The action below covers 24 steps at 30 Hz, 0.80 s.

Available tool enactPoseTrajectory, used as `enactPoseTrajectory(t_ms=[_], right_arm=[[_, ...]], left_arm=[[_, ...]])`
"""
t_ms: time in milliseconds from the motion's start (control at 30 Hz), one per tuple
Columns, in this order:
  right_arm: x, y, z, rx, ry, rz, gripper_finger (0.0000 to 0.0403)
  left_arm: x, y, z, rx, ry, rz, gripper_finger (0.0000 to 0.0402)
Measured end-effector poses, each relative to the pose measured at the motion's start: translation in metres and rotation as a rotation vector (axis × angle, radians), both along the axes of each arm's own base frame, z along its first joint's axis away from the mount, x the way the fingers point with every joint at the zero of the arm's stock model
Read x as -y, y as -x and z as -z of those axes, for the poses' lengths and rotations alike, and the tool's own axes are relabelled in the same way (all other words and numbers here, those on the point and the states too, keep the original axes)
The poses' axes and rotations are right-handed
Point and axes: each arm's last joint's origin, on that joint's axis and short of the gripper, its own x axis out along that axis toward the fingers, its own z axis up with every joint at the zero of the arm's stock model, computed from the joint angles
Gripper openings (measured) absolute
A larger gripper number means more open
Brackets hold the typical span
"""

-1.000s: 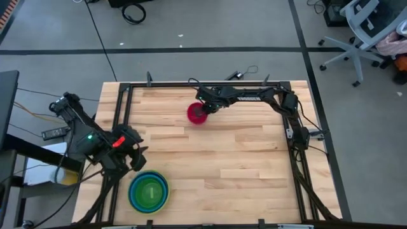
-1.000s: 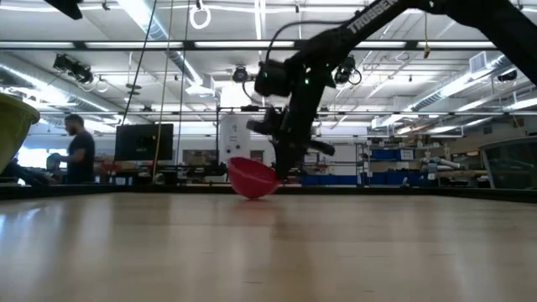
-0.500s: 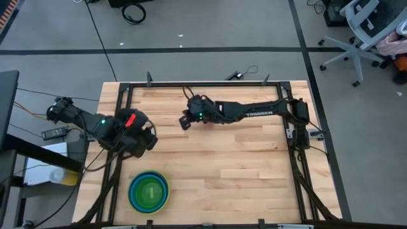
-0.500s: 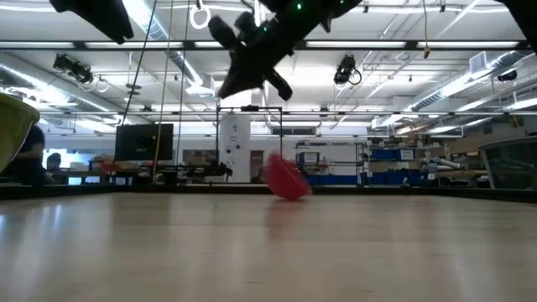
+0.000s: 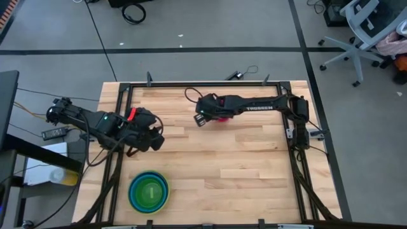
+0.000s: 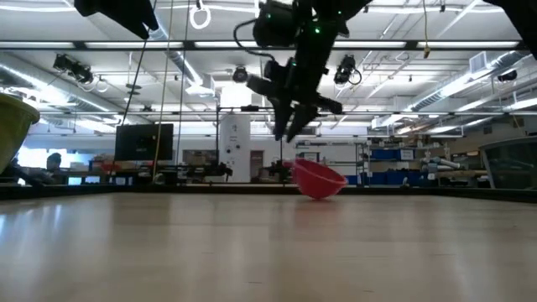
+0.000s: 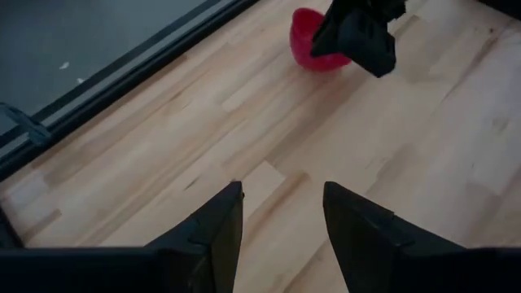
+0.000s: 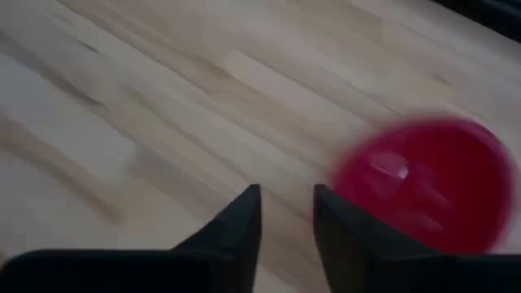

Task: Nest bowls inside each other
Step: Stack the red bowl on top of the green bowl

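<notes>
The small magenta-pink bowl (image 6: 317, 179) lies on the wooden table at the far middle, resting tilted on its rounded underside with its mouth up; in the high view (image 5: 222, 118) the right arm largely covers it. My right gripper (image 6: 289, 127) hangs above and just left of it, open, with only bare wood between its fingers in the right wrist view (image 8: 286, 203). My left gripper (image 7: 281, 203) hovers open over the table's left middle (image 5: 156, 138), holding nothing. The other bowls (image 5: 149, 193) stand nested at the near left, blue outside, green inside.
A black frame (image 5: 121, 127) runs along the table's edges. A yellow-green bowl's rim (image 6: 10, 126) shows at the low view's left edge. Bare wood lies across the middle and right of the table (image 5: 241, 165). One person's head shows in the room behind.
My right gripper, which stood at the pink bowl's rim a second ago, has let go and risen, swinging left and then back right. The bowl has travelled toward the table's right and lies tilted on the wood. My left gripper has swung from the near left toward the table's middle.
</notes>
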Motion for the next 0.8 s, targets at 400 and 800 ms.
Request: enactPoseTrajectory(t_ms=[400, 800], right_arm=[[0.056, 0.041, 0.008, -0.237, -0.078, 0.204, 0.0243], [0.112, 0.062, 0.023, -0.111, -0.241, 0.319, 0.026]], left_arm=[[0.004, -0.002, 0.0, 0.033, 0.049, -0.007, 0.0172], [0.004, -0.002, 0.0, 0.039, 0.052, -0.007, 0.0172]])
